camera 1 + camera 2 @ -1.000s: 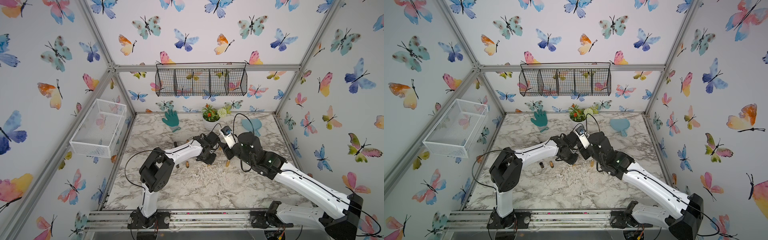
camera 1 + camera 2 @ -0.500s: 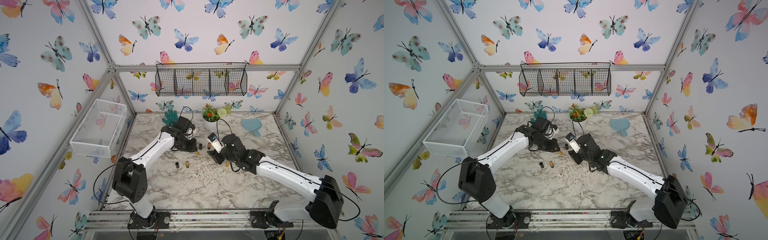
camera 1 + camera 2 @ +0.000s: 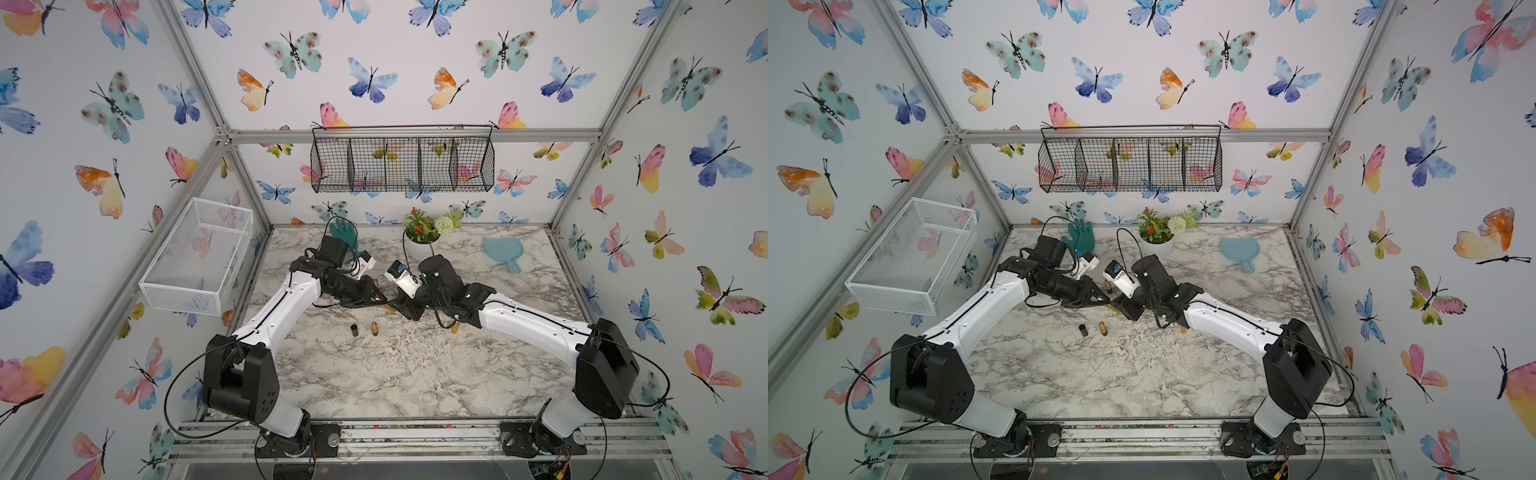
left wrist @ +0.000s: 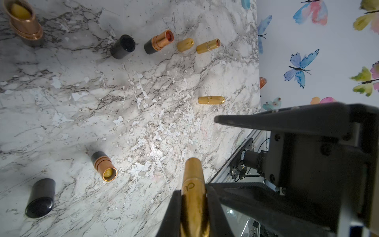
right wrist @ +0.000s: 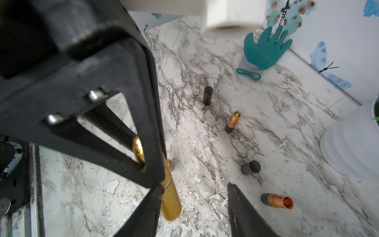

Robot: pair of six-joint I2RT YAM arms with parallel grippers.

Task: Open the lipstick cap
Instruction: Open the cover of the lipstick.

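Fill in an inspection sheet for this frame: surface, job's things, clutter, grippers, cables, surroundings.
Surface: marble tabletop, flecked with white chips.
Job's things: gold lipstick, cap seemingly still on.
Clutter: opened copper lipsticks, loose black caps, gold pieces; teal glove, potted plant, blue paddle.
Grippers: left gripper shut on the gold lipstick; right gripper open, close to its free end.
Cables: black loops along both arms.
Surroundings: butterfly walls, black wire basket, white mesh basket.

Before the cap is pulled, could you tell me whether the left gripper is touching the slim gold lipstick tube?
Touching. In the left wrist view the left gripper has its jaws pressed against both sides of the slim gold lipstick tube.
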